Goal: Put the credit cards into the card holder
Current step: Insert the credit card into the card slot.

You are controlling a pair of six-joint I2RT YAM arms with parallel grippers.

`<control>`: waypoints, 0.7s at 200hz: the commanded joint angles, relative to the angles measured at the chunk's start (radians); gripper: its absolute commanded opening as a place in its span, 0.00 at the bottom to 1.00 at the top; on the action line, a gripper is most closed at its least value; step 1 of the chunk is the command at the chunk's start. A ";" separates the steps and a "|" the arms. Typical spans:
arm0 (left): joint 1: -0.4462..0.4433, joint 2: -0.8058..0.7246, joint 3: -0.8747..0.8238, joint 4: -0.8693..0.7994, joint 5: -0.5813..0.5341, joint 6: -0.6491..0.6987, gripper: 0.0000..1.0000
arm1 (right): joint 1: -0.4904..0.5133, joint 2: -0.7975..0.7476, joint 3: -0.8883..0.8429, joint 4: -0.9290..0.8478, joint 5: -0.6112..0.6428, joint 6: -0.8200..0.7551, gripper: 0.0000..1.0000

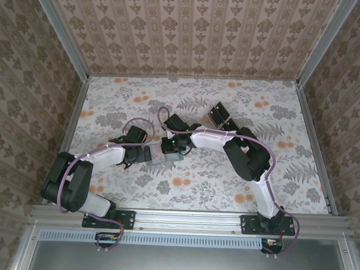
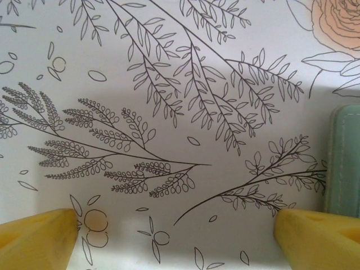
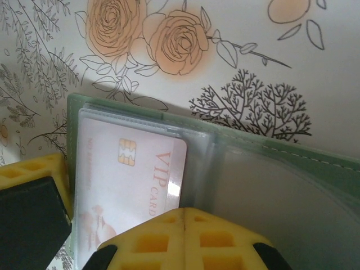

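Observation:
The dull-green card holder [image 3: 270,149] lies open on the flowered table, its clear inner sleeves facing up. A whitish credit card [image 3: 121,180] with a gold chip and "VIP CARD" lettering lies flat in the left sleeve. My right gripper [image 3: 184,212] is shut, its joined yellow tips resting over the card's lower right edge. My left gripper [image 2: 174,216] is open just above the bare table with nothing between its fingers. The holder's stitched edge [image 2: 344,160] lies just beyond its right finger. In the top view both grippers [image 1: 144,156] [image 1: 167,149] meet at the holder [image 1: 166,166] mid-table.
Two small black objects stand behind the right arm at mid-back. Metal rails and patterned walls [image 1: 311,135] box in the table. A yellow and black finger [image 3: 31,197] overlaps the holder's left edge in the right wrist view.

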 commanded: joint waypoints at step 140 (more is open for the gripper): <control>-0.002 -0.058 0.004 0.025 0.023 0.017 1.00 | -0.001 -0.197 0.005 -0.062 -0.009 -0.023 0.30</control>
